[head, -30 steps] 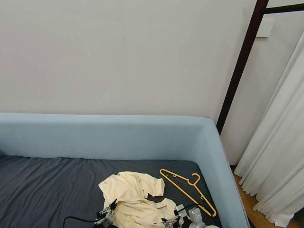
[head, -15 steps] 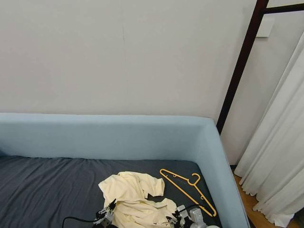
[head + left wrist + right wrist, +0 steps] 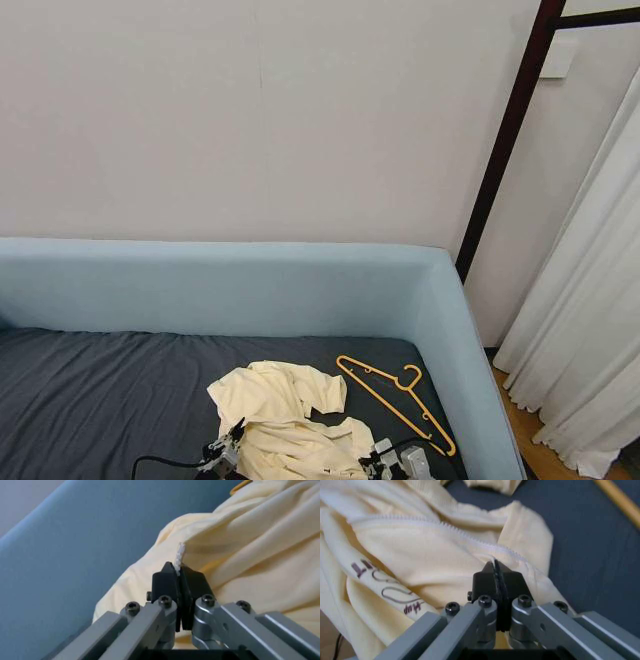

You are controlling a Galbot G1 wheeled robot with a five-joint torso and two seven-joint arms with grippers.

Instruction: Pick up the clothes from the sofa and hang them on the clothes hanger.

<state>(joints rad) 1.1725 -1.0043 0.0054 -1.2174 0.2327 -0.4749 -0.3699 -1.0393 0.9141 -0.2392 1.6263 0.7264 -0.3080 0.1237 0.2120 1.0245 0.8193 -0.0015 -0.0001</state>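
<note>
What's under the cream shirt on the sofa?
Dark seat cushion shows around the cream shirt; anything beneath is covered. The orange hanger lies beside it. Left claw and right claw pinch its near edge.

The sofa (image 3: 250,290), with a light blue back and arm and a dark blue seat, spans the lower half of the frame. 2 items lie on the seat at lower centre: a crumpled cream garment (image 3: 285,415) and, just right of it, an orange plastic hanger (image 3: 384,397) lying flat.
</note>
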